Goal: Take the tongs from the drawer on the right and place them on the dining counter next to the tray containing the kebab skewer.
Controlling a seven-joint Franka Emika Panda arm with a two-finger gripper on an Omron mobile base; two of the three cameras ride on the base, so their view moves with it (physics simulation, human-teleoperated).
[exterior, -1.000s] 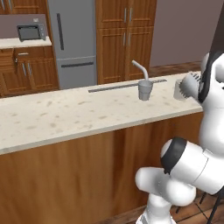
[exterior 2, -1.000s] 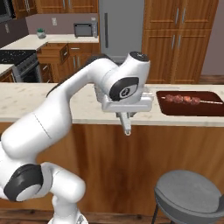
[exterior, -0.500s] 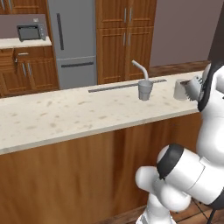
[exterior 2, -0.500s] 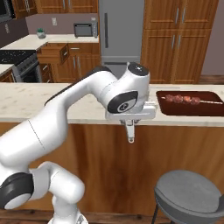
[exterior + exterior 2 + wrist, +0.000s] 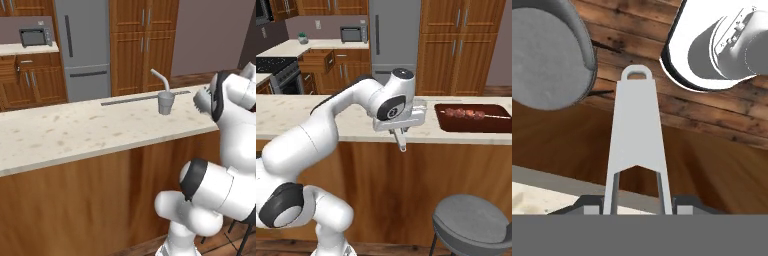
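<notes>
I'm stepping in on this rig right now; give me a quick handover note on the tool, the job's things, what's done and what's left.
Tool: shut on the tongs, which hang down from it, hinge loop end lowest, over the near edge of the dining counter.
Tray: on the counter to the right of the tool, kebab skewer inside.
Done: tongs out of the drawer and carried to the counter.
Left: move the tongs over the countertop, lay them beside the tray, release.
</notes>
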